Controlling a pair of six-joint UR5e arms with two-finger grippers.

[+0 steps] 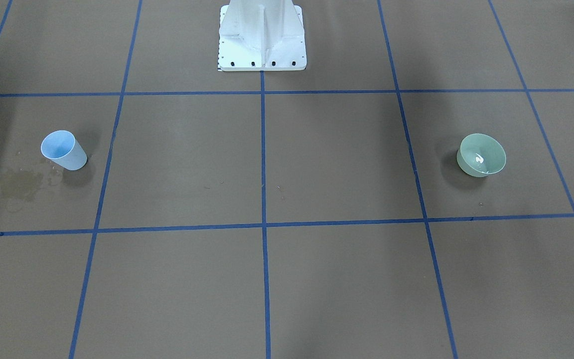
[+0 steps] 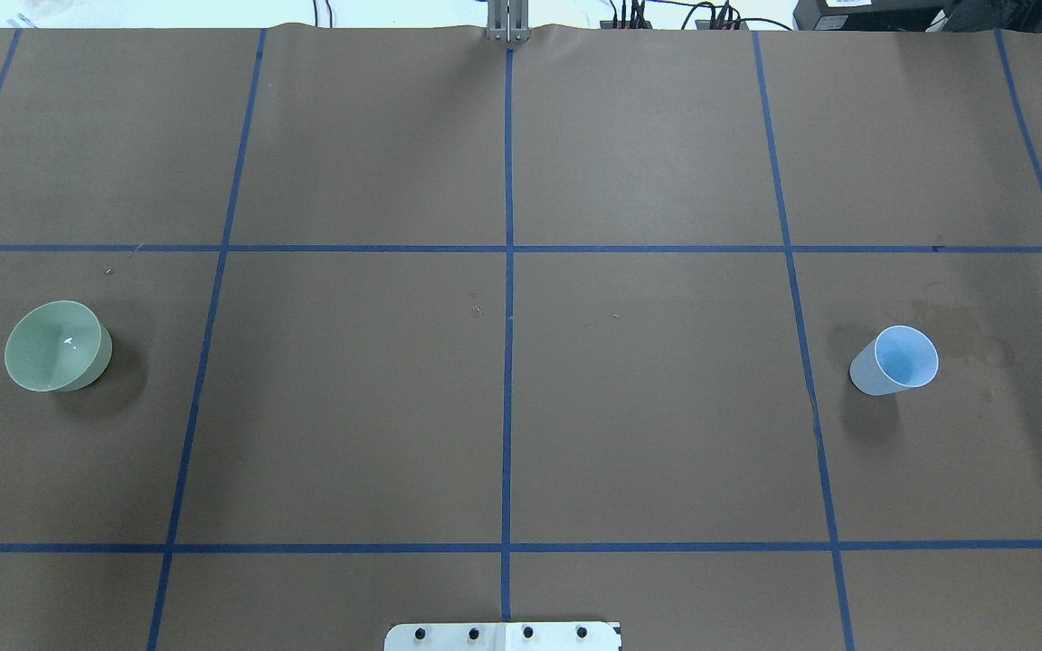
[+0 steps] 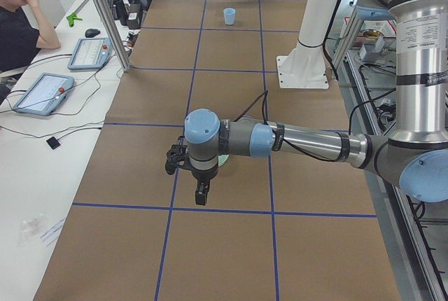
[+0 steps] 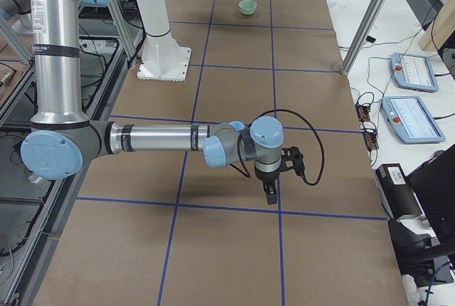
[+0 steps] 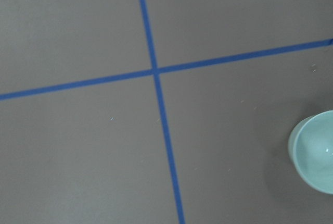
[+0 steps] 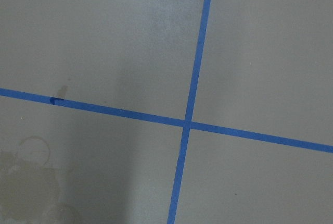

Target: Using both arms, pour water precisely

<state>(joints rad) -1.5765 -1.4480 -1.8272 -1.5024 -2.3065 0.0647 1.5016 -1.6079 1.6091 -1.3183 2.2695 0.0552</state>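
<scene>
A pale green bowl stands on the table's left side, with a small white glint of water inside it. It also shows at the right edge of the left wrist view. A light-blue cup stands upright on the right side. My left gripper hangs from the near arm above the bowl's area and points down. My right gripper hangs from its arm the same way, and the cup is hidden there. I cannot tell whether either gripper is open or shut. Neither arm shows in the overhead or front views.
A damp stain marks the brown paper beside the cup and shows in the right wrist view. The white pedestal stands at the robot's edge. Blue tape lines grid the table. An operator and tablets are at a side desk.
</scene>
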